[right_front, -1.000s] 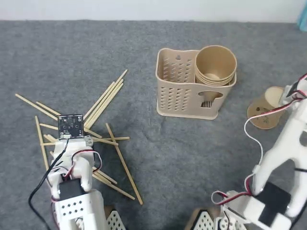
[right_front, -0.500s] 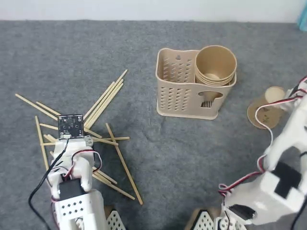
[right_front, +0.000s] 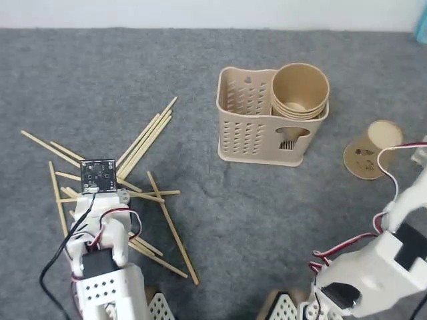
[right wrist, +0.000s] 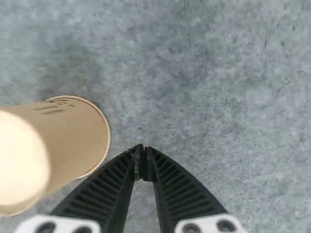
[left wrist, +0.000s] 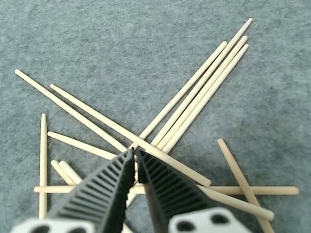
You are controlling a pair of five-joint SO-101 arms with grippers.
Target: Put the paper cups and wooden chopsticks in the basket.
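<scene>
In the high view the left arm's (right_front: 100, 227) wrist board is covering its jaws, and the right arm (right_front: 380, 273) is running off the right edge, so its jaws are cut off there. Over the last second the right arm has been pulling back towards the near right corner. This is leaving the loose paper cup (right_front: 372, 150) fully uncovered on the grey worktop (right_front: 220, 220), right of the basket (right_front: 253, 130). The left arm is staying put.

The wrist views are showing both pairs of jaws pressed together. The left jaws are hovering over the scattered wooden chopsticks (left wrist: 194, 99), well left of the basket. The right jaws are sitting just beside the cup, which seems to be standing mouth down. A stack of paper cups (right_front: 300, 90) is sitting in the basket's right compartment.
</scene>
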